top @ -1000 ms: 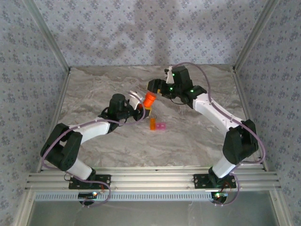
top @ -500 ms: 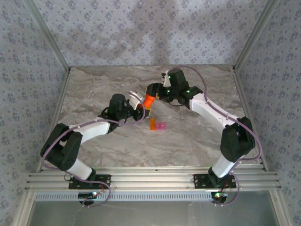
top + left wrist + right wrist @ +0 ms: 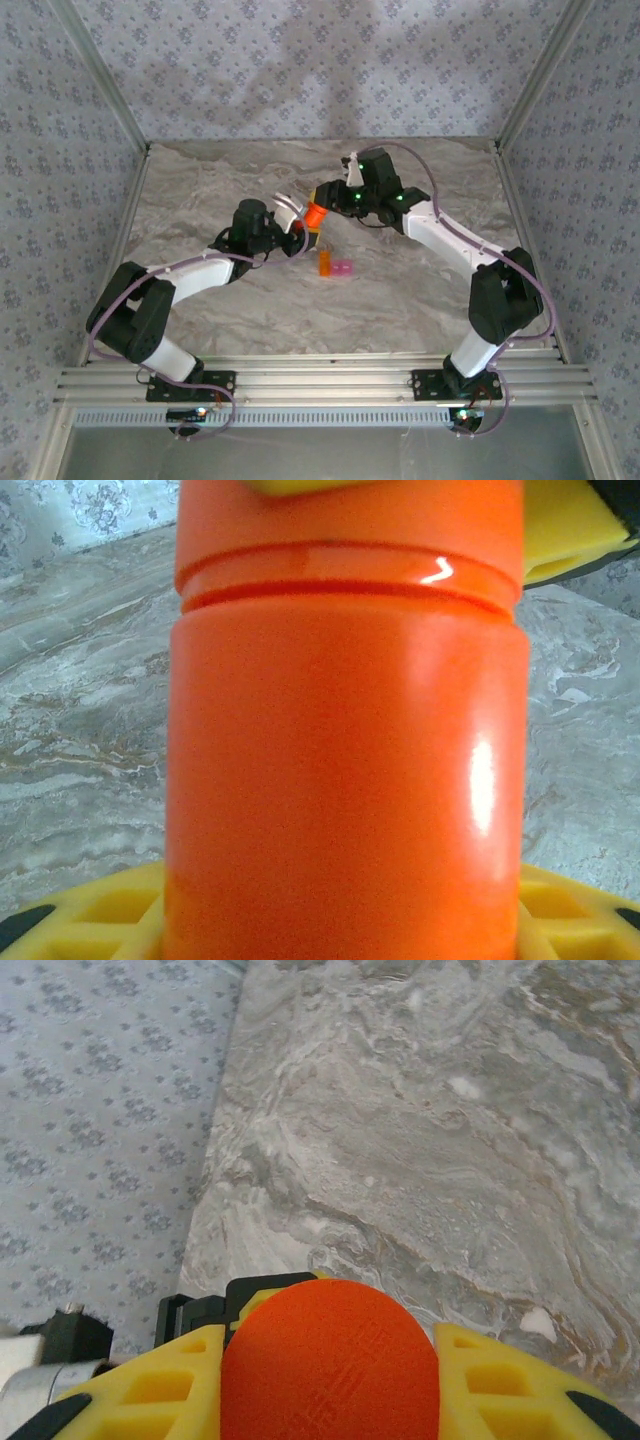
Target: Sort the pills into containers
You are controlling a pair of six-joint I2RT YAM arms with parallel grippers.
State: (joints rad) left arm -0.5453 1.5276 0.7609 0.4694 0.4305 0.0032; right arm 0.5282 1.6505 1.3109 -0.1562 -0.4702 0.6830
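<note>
Left gripper (image 3: 308, 233) is partway closed, clamped on the body of the orange bottle (image 3: 316, 214); the wrist view has the bottle (image 3: 345, 760) seated between the yellow pads (image 3: 80, 920). Right gripper (image 3: 323, 197) is closed tight on the cap (image 3: 330, 1360), with a pad (image 3: 500, 1385) on each side. Can't tell if the bottle's base touches the table (image 3: 220, 180). The containers (image 3: 335, 267), an orange and a pink box joined side by side, sit on the table just on the near side of the bottle, clear of both grippers.

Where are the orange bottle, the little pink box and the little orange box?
Orange bottle (image 3: 345, 780), left wrist view, middle of its body.
Pink box (image 3: 343, 268), top external view, its centre.
Orange box (image 3: 326, 263), top external view, its centre.
</note>
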